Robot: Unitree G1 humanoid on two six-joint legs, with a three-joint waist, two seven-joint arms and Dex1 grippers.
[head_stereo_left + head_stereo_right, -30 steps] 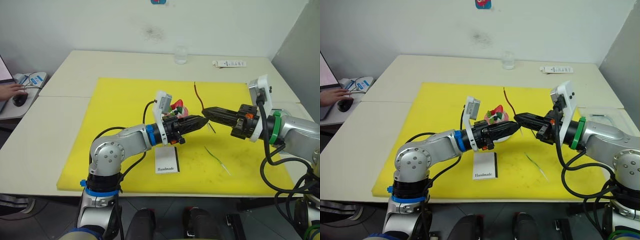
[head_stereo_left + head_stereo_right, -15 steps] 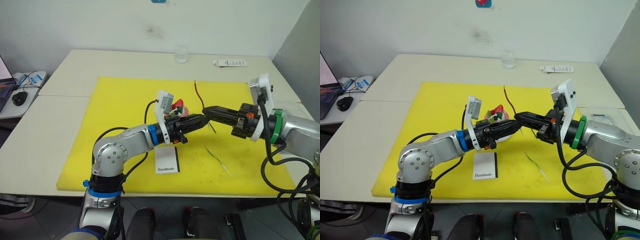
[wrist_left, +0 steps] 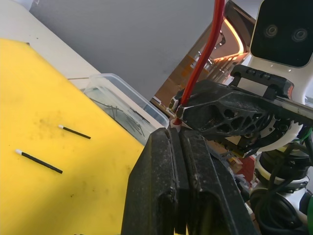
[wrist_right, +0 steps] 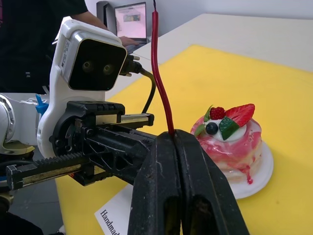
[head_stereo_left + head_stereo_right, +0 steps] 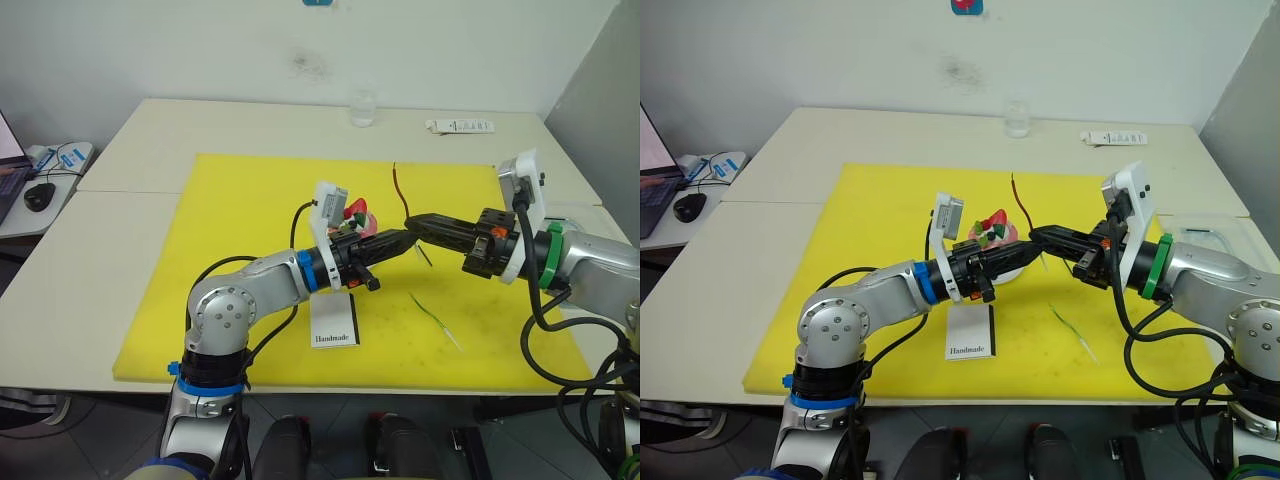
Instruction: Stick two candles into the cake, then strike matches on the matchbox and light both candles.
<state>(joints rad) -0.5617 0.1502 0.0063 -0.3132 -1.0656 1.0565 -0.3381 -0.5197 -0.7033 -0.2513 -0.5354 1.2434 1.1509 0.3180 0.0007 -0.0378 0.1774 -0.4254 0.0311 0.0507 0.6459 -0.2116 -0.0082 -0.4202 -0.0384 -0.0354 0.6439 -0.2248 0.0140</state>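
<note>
My right gripper [image 5: 1036,236] is shut on the lower part of the red candle [image 4: 157,63], which stands nearly upright above the yellow mat. My left gripper [image 3: 174,131] is shut, its tips right under the candle's pale lower end and against the right gripper; I cannot tell if it pinches that end. The cake [image 4: 229,135] sits on its white plate [image 4: 260,172] just behind the left gripper. The matchbox [image 5: 970,333] lies on the mat in front of it. The green candle [image 5: 1072,328] lies flat at front right. Two matches [image 3: 74,131] lie on the mat.
The yellow mat [image 5: 240,230] covers the table's middle. A clear glass [image 5: 361,108] and a white strip-shaped object [image 5: 458,127] stand at the back edge. A clear plastic container [image 3: 122,100] sits beside the mat on the right. A mouse [image 5: 40,195] lies on the left side table.
The left gripper has crept slightly forward to the right gripper's tips. The red candle stands a little more upright. A person's hand at the far left mouse has gone.
</note>
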